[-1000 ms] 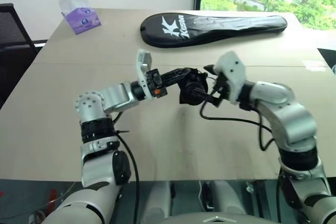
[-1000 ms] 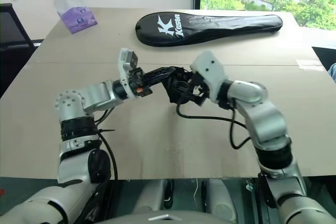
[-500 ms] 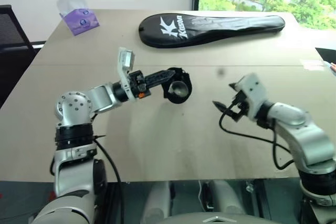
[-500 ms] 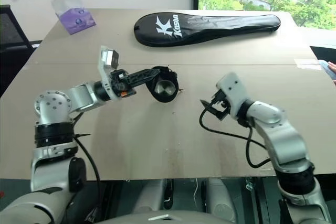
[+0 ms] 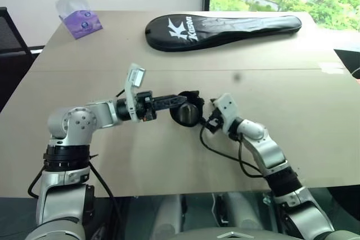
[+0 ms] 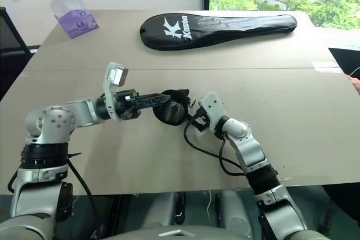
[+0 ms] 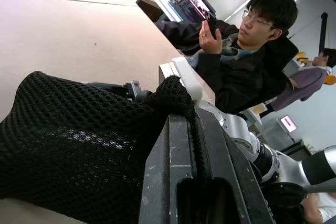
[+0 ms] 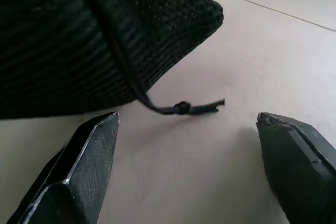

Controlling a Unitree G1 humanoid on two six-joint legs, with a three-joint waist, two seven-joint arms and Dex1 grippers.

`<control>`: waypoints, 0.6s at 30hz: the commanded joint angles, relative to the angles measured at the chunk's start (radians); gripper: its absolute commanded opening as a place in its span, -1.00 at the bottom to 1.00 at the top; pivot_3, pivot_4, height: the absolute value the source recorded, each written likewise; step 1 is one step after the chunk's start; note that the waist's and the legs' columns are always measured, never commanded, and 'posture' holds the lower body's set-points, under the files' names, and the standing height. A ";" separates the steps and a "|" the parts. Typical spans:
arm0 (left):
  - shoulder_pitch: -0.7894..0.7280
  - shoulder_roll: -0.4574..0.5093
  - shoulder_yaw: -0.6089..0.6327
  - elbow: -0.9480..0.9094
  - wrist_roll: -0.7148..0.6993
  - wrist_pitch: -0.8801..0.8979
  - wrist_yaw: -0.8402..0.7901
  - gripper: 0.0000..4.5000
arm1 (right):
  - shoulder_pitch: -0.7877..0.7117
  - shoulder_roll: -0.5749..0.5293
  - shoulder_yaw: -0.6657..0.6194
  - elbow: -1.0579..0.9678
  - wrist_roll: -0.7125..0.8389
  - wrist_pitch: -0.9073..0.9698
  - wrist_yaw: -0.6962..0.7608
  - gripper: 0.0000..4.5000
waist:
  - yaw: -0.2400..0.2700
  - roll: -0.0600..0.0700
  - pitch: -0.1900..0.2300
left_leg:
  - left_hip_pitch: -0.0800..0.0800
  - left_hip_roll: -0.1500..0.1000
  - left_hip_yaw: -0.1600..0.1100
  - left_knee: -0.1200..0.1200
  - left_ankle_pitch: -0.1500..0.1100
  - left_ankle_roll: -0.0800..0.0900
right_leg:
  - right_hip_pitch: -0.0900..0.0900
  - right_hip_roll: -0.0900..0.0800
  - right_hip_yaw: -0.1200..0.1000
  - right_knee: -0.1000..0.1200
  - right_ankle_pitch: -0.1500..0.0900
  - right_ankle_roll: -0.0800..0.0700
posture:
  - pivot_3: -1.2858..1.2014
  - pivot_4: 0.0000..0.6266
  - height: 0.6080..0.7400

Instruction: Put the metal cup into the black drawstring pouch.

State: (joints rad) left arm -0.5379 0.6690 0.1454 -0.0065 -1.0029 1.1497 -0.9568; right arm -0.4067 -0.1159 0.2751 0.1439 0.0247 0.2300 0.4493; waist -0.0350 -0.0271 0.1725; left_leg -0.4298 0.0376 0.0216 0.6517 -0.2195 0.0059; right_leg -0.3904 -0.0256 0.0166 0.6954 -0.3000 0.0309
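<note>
right gripper (image 8: 184,161) gapes wide just short of the soft black mesh drawstring pouch (image 5: 187,114), its knotted cord (image 8: 181,107) hanging above the matte tan table (image 5: 169,54). left gripper (image 5: 181,99) clenches the pouch's rim; the shiny steel cup (image 5: 188,115) glints inside. beyond lies a long black racket cover (image 5: 222,28).

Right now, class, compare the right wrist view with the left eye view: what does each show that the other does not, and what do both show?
Right wrist view alone: the mesh weave of the black drawstring pouch up close, and its thin cord ending in a knot that hangs above the table ahead of the open right gripper's fingers.

Left eye view alone: the left gripper shut on the pouch's edge, the black racket cover and the tissue pack at the far side.

Both: the pouch, the right gripper and the tan table.
</note>
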 commanded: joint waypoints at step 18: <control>0.058 0.015 0.025 -0.030 0.031 -0.058 -0.021 -1.00 | 0.046 -0.070 -0.104 -0.233 -0.041 0.005 -0.077 -0.99 | 0.000 0.000 0.000 | -0.001 0.000 -0.001 0.000 0.000 0.000 | -0.001 -0.003 0.000 0.001 0.000 0.000 | 0.03 -0.52 1.00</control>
State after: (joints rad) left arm -0.4836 0.6842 0.1539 -0.0282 -0.9737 1.1174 -0.9637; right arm -0.3608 -0.1738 0.1890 0.0036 -0.0119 0.2131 0.3813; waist -0.0349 -0.0267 0.1728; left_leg -0.4304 0.0376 0.0211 0.6515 -0.2196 0.0060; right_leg -0.3909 -0.0290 0.0164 0.6961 -0.3000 0.0308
